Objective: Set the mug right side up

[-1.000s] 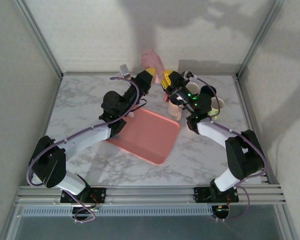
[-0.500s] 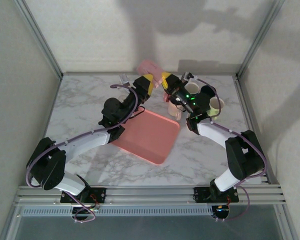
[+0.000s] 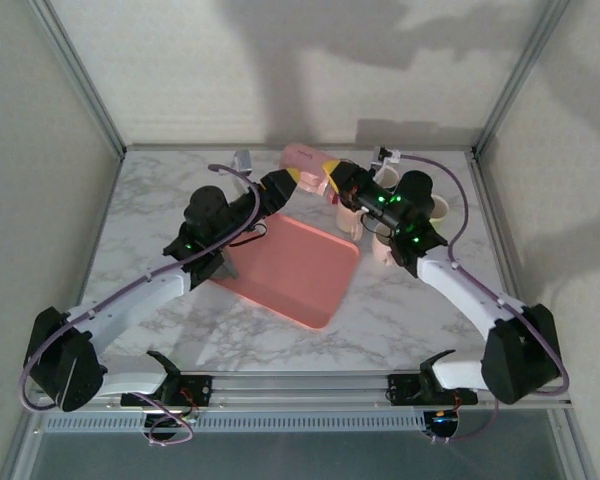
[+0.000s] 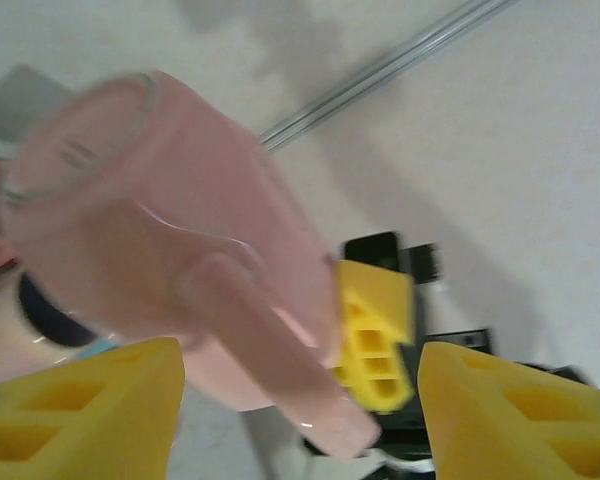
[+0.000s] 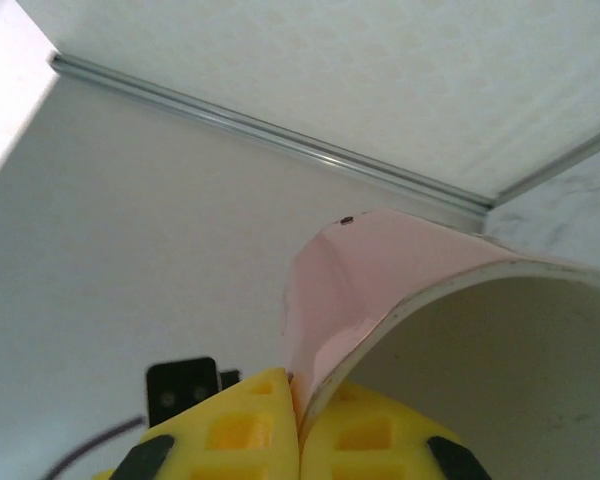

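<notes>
A pink mug (image 3: pixel 302 156) hangs in the air over the back of the table, lying roughly on its side. My right gripper (image 3: pixel 331 178) is shut on its rim; in the right wrist view the two yellow fingers (image 5: pixel 250 430) pinch the mug's wall (image 5: pixel 380 270) from inside and outside. My left gripper (image 3: pixel 294 177) stands open just to the mug's left. In the left wrist view its fingers (image 4: pixel 80 410) sit either side of the mug's handle (image 4: pixel 270 350) without touching it. The mug's base (image 4: pixel 75 150) points away from the right gripper.
A pink tray (image 3: pixel 290 270) lies on the marble table (image 3: pixel 160 200) below and in front of both grippers. Several beige mugs (image 3: pixel 435 207) stand at the back right beside the right arm. Walls and metal rails close in the back and sides.
My left gripper has opened, let go of the mug and drawn back. My right gripper has shut on the rim. The mug has dropped lower and tipped onto its side.
</notes>
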`<state>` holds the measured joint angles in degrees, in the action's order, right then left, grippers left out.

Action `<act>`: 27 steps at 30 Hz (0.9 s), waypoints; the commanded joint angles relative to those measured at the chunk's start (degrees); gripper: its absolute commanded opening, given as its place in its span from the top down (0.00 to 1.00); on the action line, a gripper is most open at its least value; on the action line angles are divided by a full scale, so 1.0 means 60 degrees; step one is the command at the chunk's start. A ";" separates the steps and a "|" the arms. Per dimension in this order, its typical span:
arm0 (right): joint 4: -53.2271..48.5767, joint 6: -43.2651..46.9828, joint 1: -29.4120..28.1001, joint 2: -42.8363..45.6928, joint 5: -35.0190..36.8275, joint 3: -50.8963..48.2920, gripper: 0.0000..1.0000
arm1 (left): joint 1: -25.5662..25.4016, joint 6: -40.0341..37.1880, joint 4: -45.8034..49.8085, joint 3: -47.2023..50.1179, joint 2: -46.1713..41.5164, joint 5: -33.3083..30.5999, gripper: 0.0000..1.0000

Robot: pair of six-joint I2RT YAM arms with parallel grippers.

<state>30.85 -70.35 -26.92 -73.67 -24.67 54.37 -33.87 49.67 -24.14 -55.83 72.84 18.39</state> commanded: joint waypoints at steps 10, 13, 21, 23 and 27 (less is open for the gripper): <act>-0.8512 0.6003 0.0470 0.1516 0.1325 0.2808 1.00 | 0.0296 -0.4894 0.4166 -0.0841 -0.1075 0.0355 0.38; -1.0376 0.7106 0.0501 0.1448 0.2145 0.3601 1.00 | 0.0316 -0.5606 0.4059 -0.0691 -0.1280 0.0449 0.37; -1.3251 0.8209 0.0708 0.1156 0.4225 0.4545 1.00 | 0.0326 -0.6404 0.3964 -0.0501 -0.1182 0.0865 0.37; -1.3742 0.8285 0.0785 0.0972 0.4815 0.4724 1.00 | 0.0318 -0.6593 0.4082 -0.0601 -0.1034 0.1123 0.37; -1.4778 0.8331 0.1138 0.0485 0.6050 0.5202 1.00 | 0.0310 -0.7347 0.4561 -0.0950 -0.0684 0.1763 0.35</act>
<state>-54.19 -22.70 -21.67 -69.67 3.14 81.34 -32.51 10.61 0.67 -59.46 67.51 24.58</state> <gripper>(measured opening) 0.059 0.646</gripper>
